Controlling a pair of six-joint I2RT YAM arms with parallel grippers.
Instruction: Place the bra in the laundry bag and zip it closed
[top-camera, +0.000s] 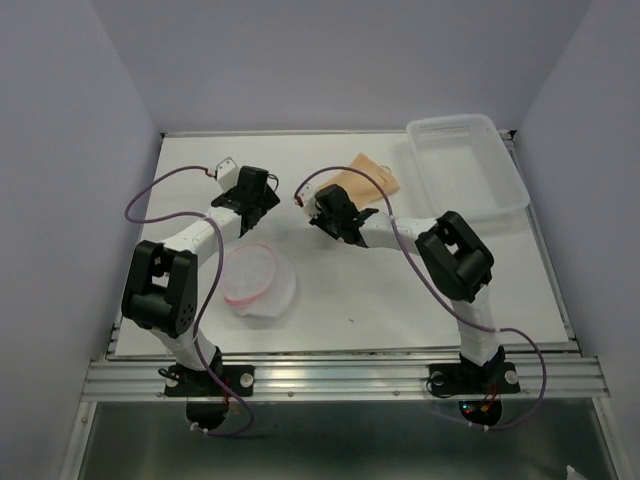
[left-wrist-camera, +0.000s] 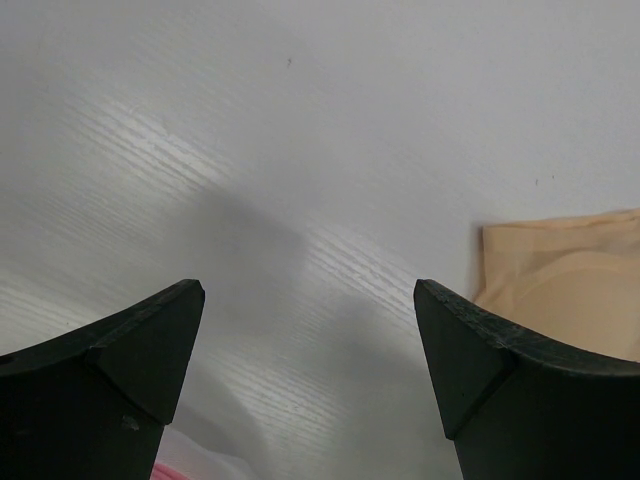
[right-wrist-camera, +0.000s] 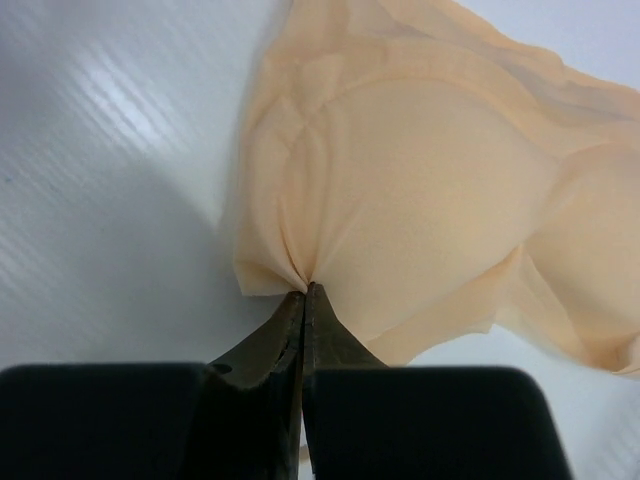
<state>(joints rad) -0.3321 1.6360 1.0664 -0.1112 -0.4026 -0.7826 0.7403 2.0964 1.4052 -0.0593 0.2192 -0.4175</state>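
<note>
The peach bra (top-camera: 368, 180) lies flat at the back middle of the table. In the right wrist view its padded cup (right-wrist-camera: 420, 200) fills the frame, and my right gripper (right-wrist-camera: 307, 290) is shut on the near edge of the fabric, which bunches at the fingertips. From above, that gripper (top-camera: 322, 208) sits at the bra's near left edge. The laundry bag (top-camera: 257, 281), white mesh with a pink zipper rim, rests near the front left, beside the left arm. My left gripper (top-camera: 250, 190) hovers open over bare table left of the bra (left-wrist-camera: 570, 285), its dark fingers (left-wrist-camera: 150, 350) wide apart, nothing between them.
A clear-white plastic basket tray (top-camera: 466, 165) stands at the back right corner. Purple cables loop off both arms. A pink sliver of the bag's rim (left-wrist-camera: 175, 470) shows at the bottom edge of the left wrist view. White walls close in the table's sides.
</note>
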